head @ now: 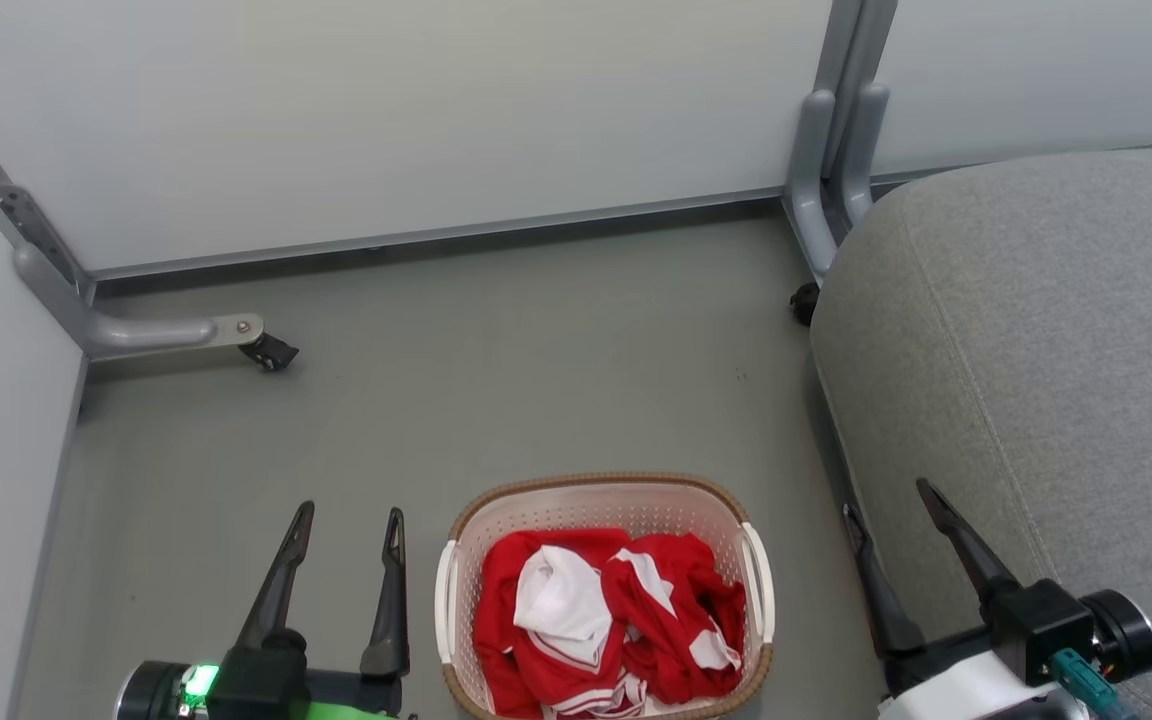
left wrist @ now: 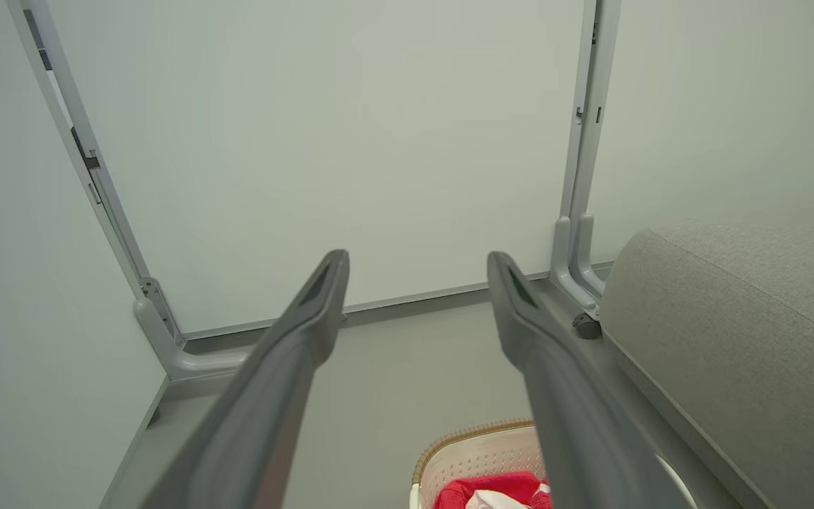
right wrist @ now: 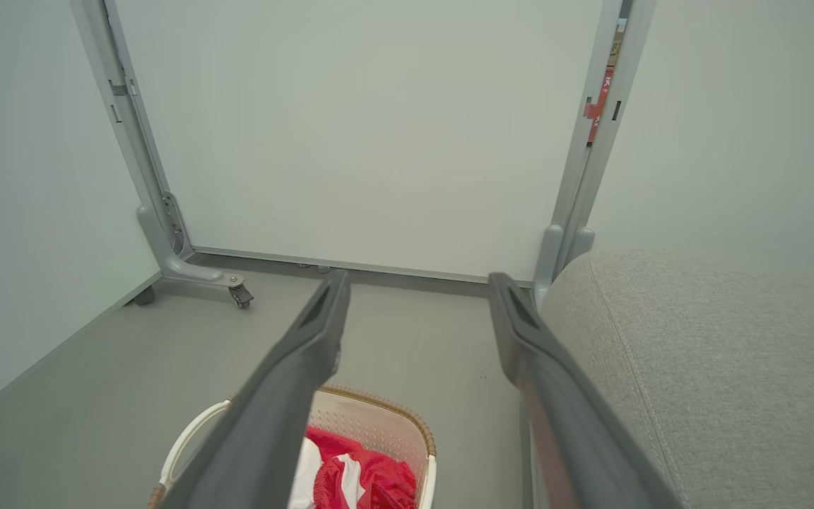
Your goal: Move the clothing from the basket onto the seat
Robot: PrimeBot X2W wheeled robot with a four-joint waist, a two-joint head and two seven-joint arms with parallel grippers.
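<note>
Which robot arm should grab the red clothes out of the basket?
Probably left. Both the right end effector and left end effector are open beside the basket, but the left one is a little closer to it.

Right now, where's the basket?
The basket sits on the floor, bottom centre of the head view, between the left fingers and the seat.

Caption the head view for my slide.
Open left hand and right hand flank the basket of red clothing, grey seat to its right.
</note>
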